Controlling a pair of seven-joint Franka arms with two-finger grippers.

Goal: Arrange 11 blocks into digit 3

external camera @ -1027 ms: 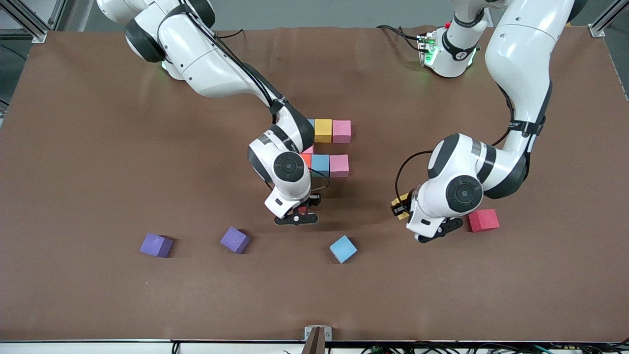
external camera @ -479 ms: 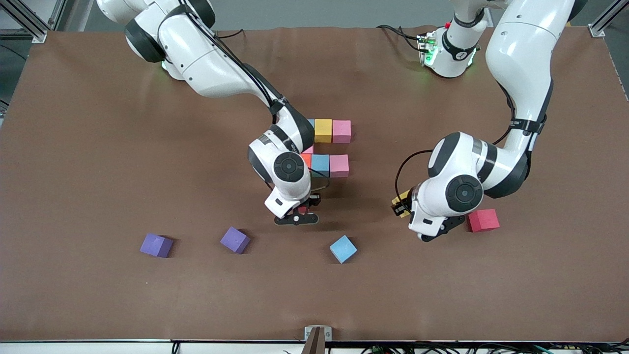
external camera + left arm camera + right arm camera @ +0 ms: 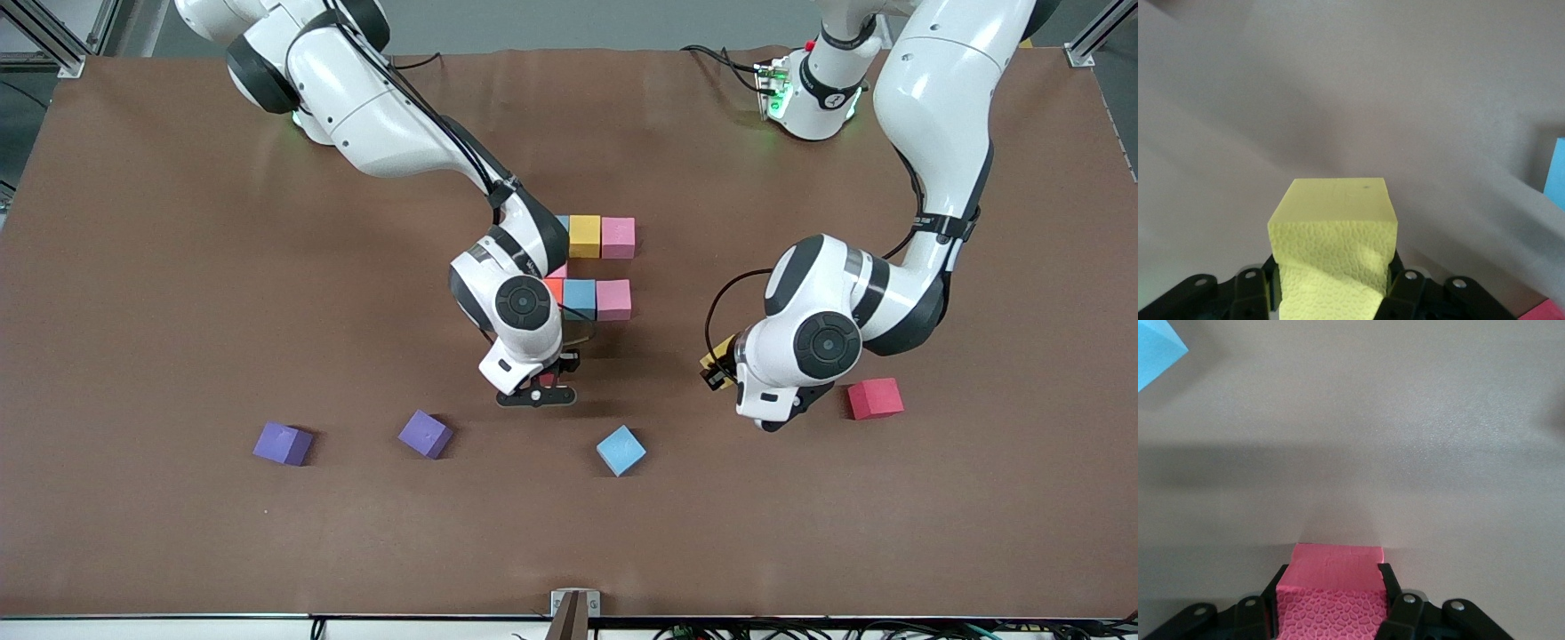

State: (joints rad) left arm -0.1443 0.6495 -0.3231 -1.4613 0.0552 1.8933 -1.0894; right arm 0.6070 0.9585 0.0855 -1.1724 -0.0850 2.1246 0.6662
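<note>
Front view: since the earlier frame the left arm has swung slightly toward the figure; the right arm waits unmoved. The left pincer [image 3: 722, 366], largely hidden by its wrist, is clamped on a yellow foam cube [image 3: 1333, 243] above the brown surface [image 3: 178, 311], at ten o'clock from the loose red foam cube [image 3: 875, 397]. The right pincer [image 3: 1331, 600] is clamped on a red foam cube [image 3: 1331, 593], low at six o'clock of the partly hidden block figure [image 3: 597, 267].

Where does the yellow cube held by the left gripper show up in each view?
Front view: yellow cube peeks out beside the left arm's wrist, toward the right arm's end from the red cube.
Left wrist view: bottom centre, large.
Right wrist view: not in it.
Shared landmark: the left gripper, shut on it.
</note>
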